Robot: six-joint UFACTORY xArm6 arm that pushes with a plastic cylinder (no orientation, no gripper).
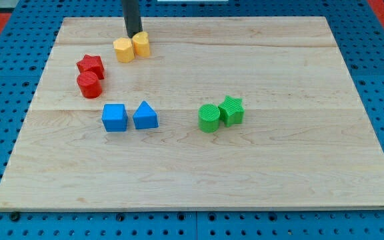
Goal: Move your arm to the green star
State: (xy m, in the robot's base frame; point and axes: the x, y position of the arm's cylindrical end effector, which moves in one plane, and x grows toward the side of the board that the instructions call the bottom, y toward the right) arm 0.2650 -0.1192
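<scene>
The green star (pixel 232 110) lies right of the board's middle, touching a green cylinder (pixel 209 118) on its left. My rod comes down from the view's top, and my tip (pixel 133 34) rests at the board's upper left, just above two yellow blocks (pixel 131 47). The tip is far up and to the left of the green star.
A red star (pixel 91 65) and a red cylinder (pixel 89 85) sit at the left. A blue cube (pixel 115 117) and a blue triangle (pixel 145 115) sit side by side left of centre. The wooden board (pixel 279 173) lies on a blue pegboard.
</scene>
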